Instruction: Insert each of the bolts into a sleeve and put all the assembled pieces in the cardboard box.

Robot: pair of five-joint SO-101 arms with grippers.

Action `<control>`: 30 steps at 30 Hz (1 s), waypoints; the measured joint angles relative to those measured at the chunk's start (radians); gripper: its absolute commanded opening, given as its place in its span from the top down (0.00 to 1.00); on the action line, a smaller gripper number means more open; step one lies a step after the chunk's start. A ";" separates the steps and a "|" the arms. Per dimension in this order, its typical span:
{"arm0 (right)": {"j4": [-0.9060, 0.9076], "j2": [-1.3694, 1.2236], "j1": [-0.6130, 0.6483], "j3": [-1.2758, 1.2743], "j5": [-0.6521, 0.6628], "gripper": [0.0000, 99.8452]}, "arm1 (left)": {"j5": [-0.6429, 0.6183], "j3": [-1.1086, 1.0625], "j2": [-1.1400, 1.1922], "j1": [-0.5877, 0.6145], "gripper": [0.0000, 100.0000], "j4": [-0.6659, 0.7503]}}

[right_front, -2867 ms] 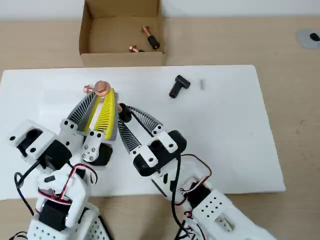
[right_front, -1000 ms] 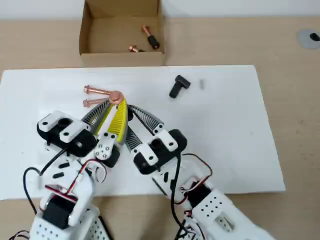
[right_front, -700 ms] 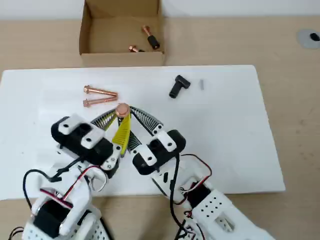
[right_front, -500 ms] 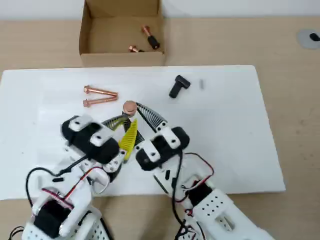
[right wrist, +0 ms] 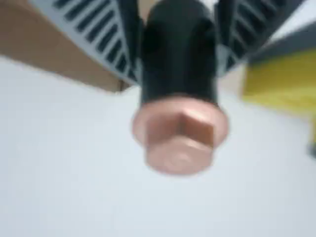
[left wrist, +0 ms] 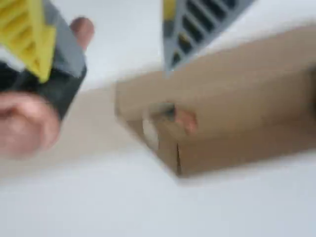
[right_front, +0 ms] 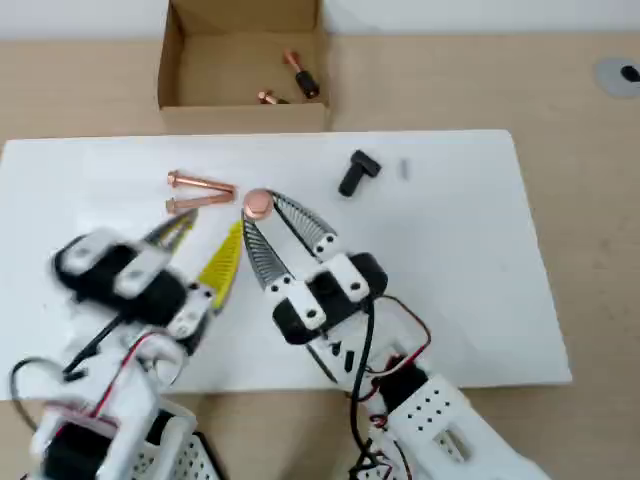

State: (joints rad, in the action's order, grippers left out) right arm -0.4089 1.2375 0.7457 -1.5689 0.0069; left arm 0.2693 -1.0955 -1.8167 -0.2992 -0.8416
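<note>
Mat [right_front: 450, 280], cardboard box [right_front: 220, 65] at its far edge with two finished pieces [right_front: 300, 75] inside | right gripper [right_front: 262, 212] clenched on sleeve [right wrist: 178, 54], bolt [right wrist: 180, 136] seated, above the mat beside two loose bolts [right_front: 200, 184] | we judge: grip firm, lift over the near wall, release inside | left gripper [right_front: 200, 245] released; we hold it aside | spare sleeve [right_front: 357, 172] lies on the mat.

A white mat [right_front: 470, 280] lies flat on the tan wooden desk [right_front: 585, 200], covering most of its middle. At the desk's far right edge sits a grey round disc [right_front: 610, 76] with a small black piece [right_front: 629, 73] on it.
</note>
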 measured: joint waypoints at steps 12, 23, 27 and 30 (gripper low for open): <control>0.239 -0.482 -0.192 0.657 -0.161 0.99 | -0.091 0.209 0.043 0.192 0.83 0.002; 0.414 -1.234 -0.259 1.381 -0.051 0.99 | -0.063 0.181 0.411 0.427 0.83 -0.006; 0.502 -1.476 -0.290 1.680 -0.049 0.99 | -0.063 0.104 0.482 0.427 0.83 -0.006; 0.563 -1.656 -0.315 1.907 -0.049 0.99 | -0.063 0.049 0.505 0.427 0.83 -0.006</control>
State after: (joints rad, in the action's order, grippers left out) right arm 0.1542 -0.4181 0.4312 0.3383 -0.0422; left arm 0.2064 -1.0464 -1.3119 0.1274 -0.8477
